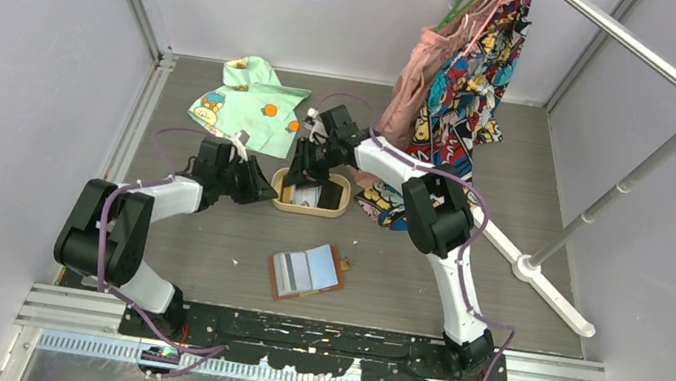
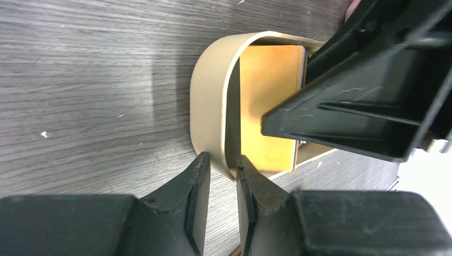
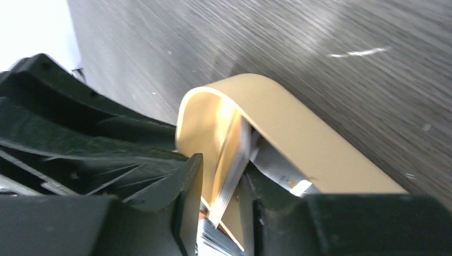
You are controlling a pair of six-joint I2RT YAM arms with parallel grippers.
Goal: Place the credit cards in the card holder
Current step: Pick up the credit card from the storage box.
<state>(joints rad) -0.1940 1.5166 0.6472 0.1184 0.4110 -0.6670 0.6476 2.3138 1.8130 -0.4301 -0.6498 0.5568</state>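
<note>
The tan oval tray (image 1: 339,213) stands mid-table. An orange card (image 2: 266,101) stands tilted on edge inside it. My left gripper (image 2: 223,162) straddles the tray's left rim (image 2: 213,106), one finger outside and one inside, closed on the wall. My right gripper (image 3: 221,176) reaches down into the tray (image 3: 298,133). Its fingers are apart around the tilted card (image 3: 232,160), which leans on the right finger, with a gap on the left. More cards (image 3: 277,168) lie under it. The brown card holder (image 1: 307,272) lies open nearer the bases, with grey and light blue cards showing in it.
A green printed garment (image 1: 251,102) lies at the back left. Colourful clothes (image 1: 462,78) hang from a white rack (image 1: 618,182) at the back right. The rack's foot bar (image 1: 543,282) runs across the table on the right.
</note>
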